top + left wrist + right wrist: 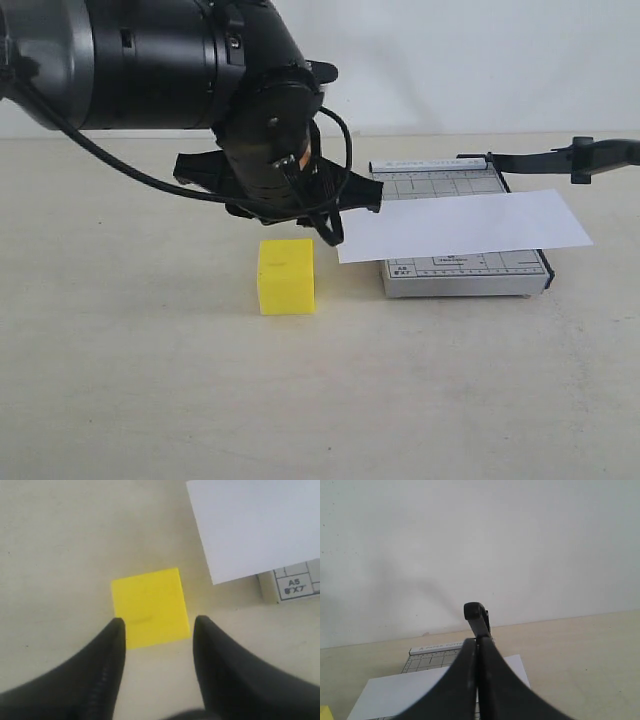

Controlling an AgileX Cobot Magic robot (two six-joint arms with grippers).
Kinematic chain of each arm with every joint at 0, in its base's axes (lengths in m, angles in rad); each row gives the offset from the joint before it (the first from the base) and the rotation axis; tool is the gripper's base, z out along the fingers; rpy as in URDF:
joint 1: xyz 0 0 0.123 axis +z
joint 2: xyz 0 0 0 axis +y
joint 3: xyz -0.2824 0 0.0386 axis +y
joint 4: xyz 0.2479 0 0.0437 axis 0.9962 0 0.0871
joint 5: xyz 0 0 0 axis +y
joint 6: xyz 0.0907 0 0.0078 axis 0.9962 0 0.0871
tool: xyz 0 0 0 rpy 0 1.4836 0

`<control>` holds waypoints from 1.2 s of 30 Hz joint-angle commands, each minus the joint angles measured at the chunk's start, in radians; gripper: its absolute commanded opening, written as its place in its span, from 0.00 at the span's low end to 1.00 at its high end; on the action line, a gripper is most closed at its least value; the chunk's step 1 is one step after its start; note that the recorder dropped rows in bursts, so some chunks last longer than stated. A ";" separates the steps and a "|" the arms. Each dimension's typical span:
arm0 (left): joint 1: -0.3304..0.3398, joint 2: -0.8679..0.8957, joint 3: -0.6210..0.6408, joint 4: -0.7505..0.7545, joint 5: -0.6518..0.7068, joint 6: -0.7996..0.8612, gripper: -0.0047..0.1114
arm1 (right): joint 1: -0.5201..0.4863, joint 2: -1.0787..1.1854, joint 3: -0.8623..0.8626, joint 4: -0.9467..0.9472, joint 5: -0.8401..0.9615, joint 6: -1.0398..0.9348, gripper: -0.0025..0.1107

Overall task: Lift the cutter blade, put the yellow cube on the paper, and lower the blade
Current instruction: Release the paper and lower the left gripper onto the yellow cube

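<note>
Left wrist view only: my left fingers (pixel 114 635) stand apart, tips over the near edge of the yellow cube (pixel 150 607), gripping nothing; can't tell from here if the tips touch it. It also catches a printed size label on a corner of the trimmer base (pixel 295 582). Right wrist view only: my right fingers (pixel 479 652) are pressed together, apparently clamped on the cutter blade (pixel 474 612), whose rounded end pokes out past the tips against the wall (pixel 520 540). The exterior view gives the layout: the cube sits on the surface (pixel 120 380) just left of the base and under my left arm, apart from the paper (pixel 460 225). The surface is pale beige and matte, the wall plain white. The paper's long axis runs left-right across the base, slightly tilted, overhanging both sides, its left end near the cube. The blade is raised off the base, its long axis running from the back hinge out to the right.
</note>
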 commanded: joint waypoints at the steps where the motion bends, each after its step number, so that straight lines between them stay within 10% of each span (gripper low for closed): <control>1: -0.006 -0.019 0.005 -0.006 -0.020 -0.123 0.41 | -0.002 -0.005 0.004 -0.006 -0.001 -0.001 0.02; 11: -0.006 -0.017 0.005 0.103 0.030 -0.159 0.78 | -0.002 -0.005 0.004 -0.006 -0.001 -0.001 0.02; 36: 0.042 0.078 0.005 0.027 -0.071 -0.143 0.78 | -0.002 -0.005 0.004 -0.006 -0.001 -0.001 0.02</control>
